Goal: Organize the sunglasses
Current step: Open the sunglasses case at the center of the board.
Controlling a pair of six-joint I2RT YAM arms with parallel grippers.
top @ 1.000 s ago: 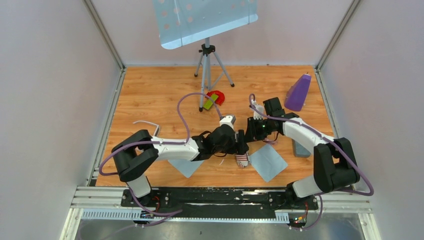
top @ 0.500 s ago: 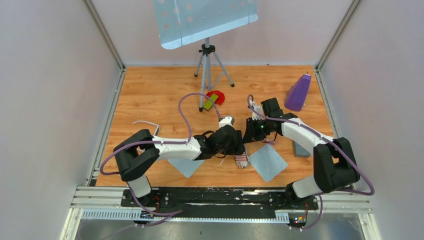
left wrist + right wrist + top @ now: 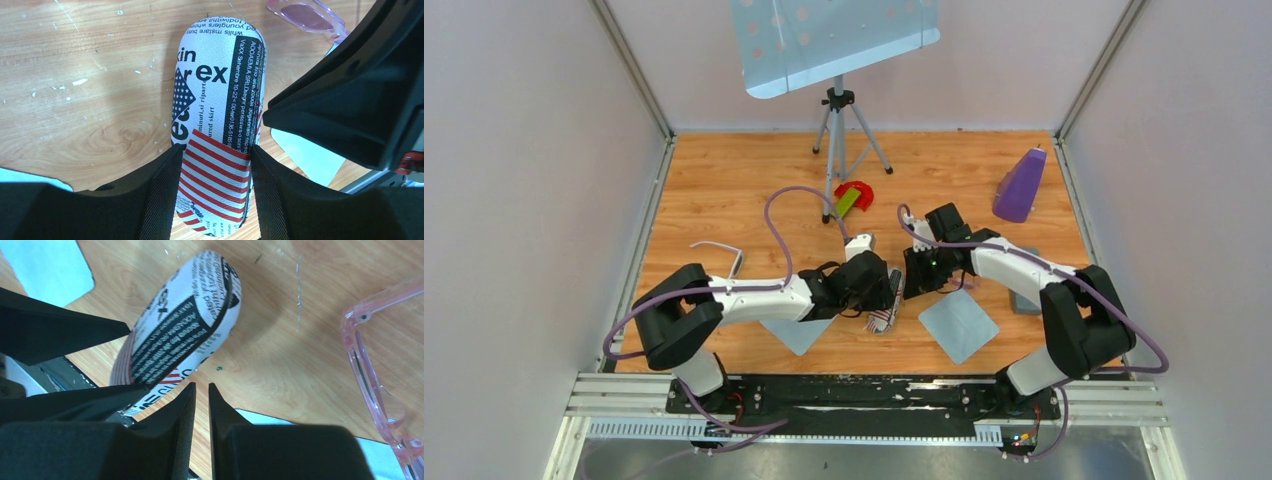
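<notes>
Sunglasses lying flat, beside right gripper

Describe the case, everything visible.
The case is an oblong hard shell, leather-look, white newsprint lettering with a black panel and red-white flag stripes at one end. It is closed, seam visible, lying on the wood table. The left gripper clamps its striped end on both sides. Pink sunglasses lie just beyond its other end, apart.

Overhead; wrist close-ups, sunglasses in both
</notes>
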